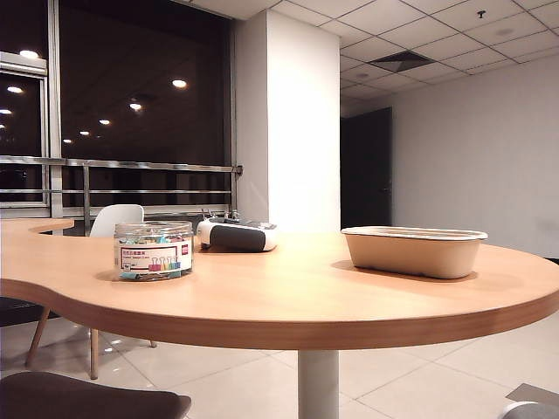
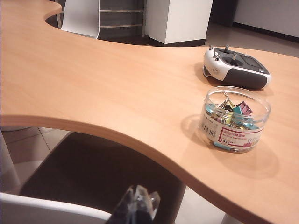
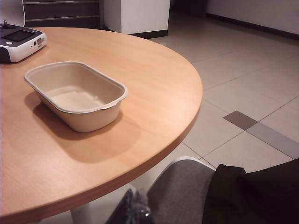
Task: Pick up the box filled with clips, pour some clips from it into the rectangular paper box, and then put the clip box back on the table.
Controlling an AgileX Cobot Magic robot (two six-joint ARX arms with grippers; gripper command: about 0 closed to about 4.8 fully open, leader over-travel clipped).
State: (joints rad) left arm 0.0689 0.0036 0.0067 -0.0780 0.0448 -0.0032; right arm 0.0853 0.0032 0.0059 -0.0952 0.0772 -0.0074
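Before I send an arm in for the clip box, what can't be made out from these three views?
- Left gripper: left wrist view, cut off by the frame edge, only shut tips show.
- Right gripper: right wrist view, likewise cut off and dark.
- Both arms: absent from the exterior view.
- Rectangular paper box interior: exterior view, hidden by its near wall; the right wrist view shows it empty.
- Clip box label text: too small and blurred.

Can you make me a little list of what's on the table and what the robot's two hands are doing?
clip tub: box filled with clips, upright, lid off
tray: rectangular paper box, empty
between them, farther back: white-and-grey device
surface: table
left gripper: shut, empty, off the table edge
right gripper: shut, empty, off the table edge
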